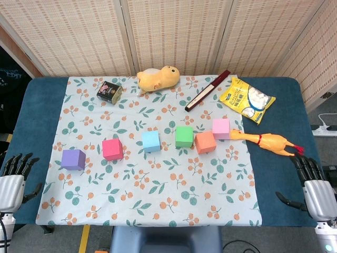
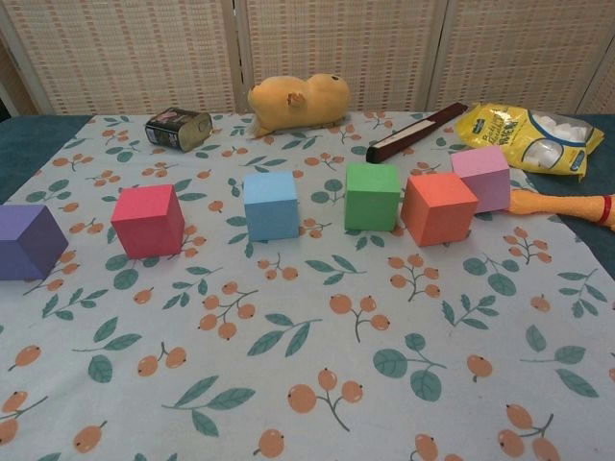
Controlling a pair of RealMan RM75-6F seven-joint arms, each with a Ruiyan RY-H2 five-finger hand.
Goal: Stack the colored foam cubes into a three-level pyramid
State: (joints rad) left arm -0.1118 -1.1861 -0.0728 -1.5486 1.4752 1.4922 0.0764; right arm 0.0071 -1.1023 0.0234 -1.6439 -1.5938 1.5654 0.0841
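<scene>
Both robot hands, left (image 1: pixel 11 184) and right (image 1: pixel 316 191), rest open, holding nothing; reaching the orange cube (image 1: pixel 205 142) risks knocking the touching pink cube (image 1: pixel 220 128).

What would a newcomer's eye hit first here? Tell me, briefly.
A loose row of six foam cubes crosses the flowered cloth, none stacked: purple cube, red cube, blue cube, green cube, orange cube, pink cube. Behind them lie a yellow plush and a snack bag, with a rubber chicken to the right. The left hand and right hand rest open at the near corners.
</scene>
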